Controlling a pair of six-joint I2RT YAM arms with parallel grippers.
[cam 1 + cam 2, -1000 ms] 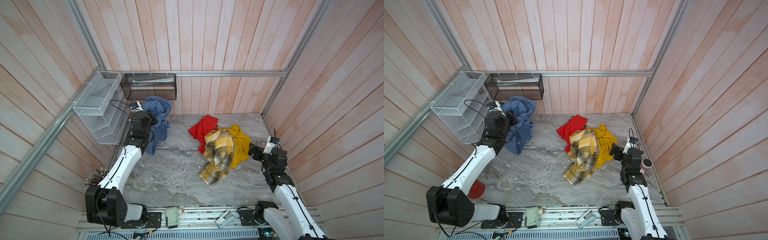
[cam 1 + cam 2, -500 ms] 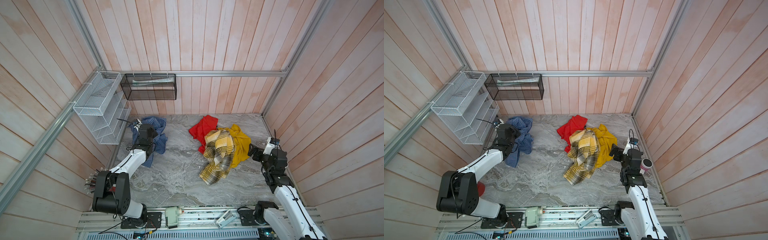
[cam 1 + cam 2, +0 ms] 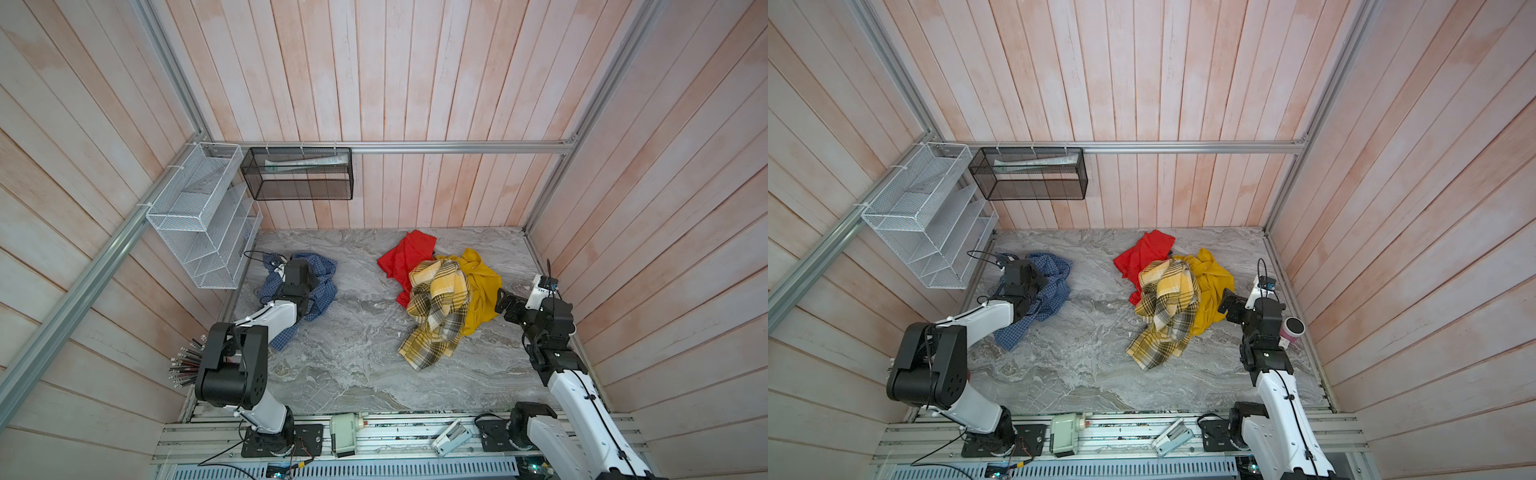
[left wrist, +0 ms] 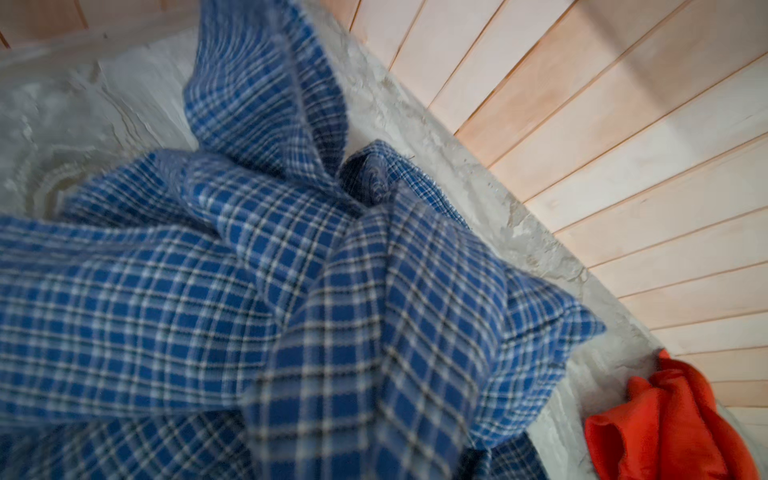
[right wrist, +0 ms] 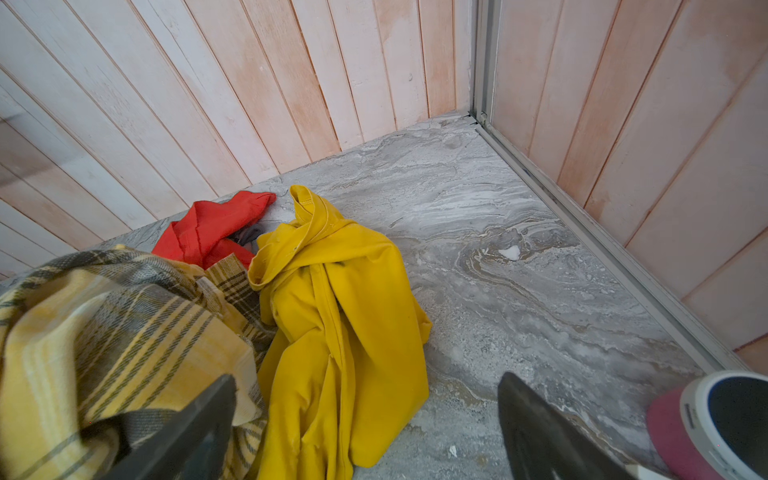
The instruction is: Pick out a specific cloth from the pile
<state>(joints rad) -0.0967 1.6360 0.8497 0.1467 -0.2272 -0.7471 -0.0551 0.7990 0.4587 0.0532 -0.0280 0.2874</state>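
Nearest my base, a pink cup (image 3: 1291, 330) stood on the marble tabletop (image 3: 357, 345), to the right of the pile (image 3: 440, 299) and on its near side. A little farther in, my right gripper (image 3: 505, 302) hovered just beside the pile's right edge, jaws spread wide with nothing between them. The right wrist view showed both dark fingers (image 5: 195, 428) well apart, with the pile directly ahead. I could not tell whether a finger touched the fabric. The pile's nearest layer was the yellow plaid cloth (image 3: 434, 316), which trailed toward my base. The mustard cloth (image 3: 482, 286) lay on the pile's right side. The red cloth (image 3: 405, 259) lay on its far side, partly under the plaid. The cloth (image 3: 322, 291), blue-and-white checked and crumpled, lay on the tabletop left of the pile and well apart from it, with bare marble between. My left gripper (image 3: 299, 272) sat on top of the cloth, clamped on it. In the left wrist view the checked folds gathered toward the gripper and hid its fingers. Beyond the pile and to its left, a black mesh basket (image 3: 297, 174) hung on the back wall. A white wire rack (image 3: 199, 216) hung on the side wall, farther left of the pile than the cloth.
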